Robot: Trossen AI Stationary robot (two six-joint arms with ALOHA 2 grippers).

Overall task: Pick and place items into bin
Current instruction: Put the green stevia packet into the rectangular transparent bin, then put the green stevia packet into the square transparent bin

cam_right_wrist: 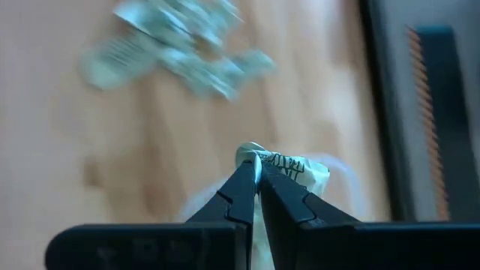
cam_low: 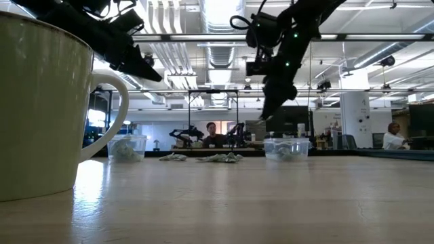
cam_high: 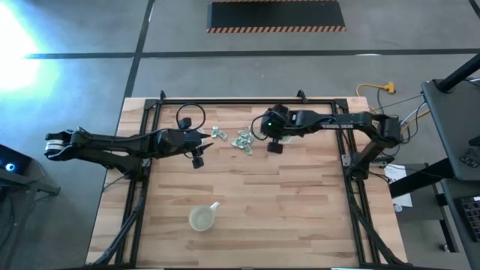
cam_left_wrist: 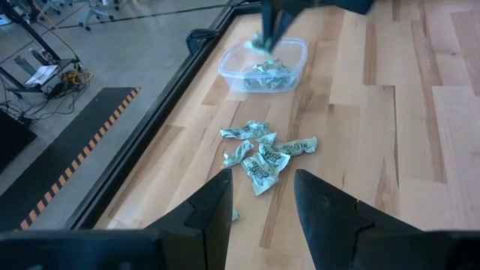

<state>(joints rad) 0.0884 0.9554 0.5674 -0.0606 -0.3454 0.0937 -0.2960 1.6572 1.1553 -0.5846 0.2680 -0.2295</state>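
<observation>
The items are tiny pale green and silvery wrappers. A loose pile of them (cam_left_wrist: 262, 154) lies on the wooden table between the arms, also seen from above (cam_high: 244, 140), with a smaller cluster (cam_high: 217, 133) beside it. More sit in a clear container (cam_left_wrist: 264, 66). My right gripper (cam_right_wrist: 257, 161) hovers above that container (cam_high: 264, 133), shut on one item. My left gripper (cam_left_wrist: 261, 202) is open, raised over the table just left of the pile (cam_high: 204, 142), touching nothing. My right gripper pinches one pale green wrapper (cam_right_wrist: 289, 171) between its two fingertips, only at their free ends. The fingers point down at it from above. The wrapper is lifted clear, above the clear container (cam_left_wrist: 264, 66).
A second clear container with items (cam_low: 127, 147) stands toward the table's left. A yellowish cup with a handle (cam_high: 202, 218) stands near the near edge. Black frame rails (cam_high: 225, 103) border the table. People sit in the room beyond (cam_low: 211, 132).
</observation>
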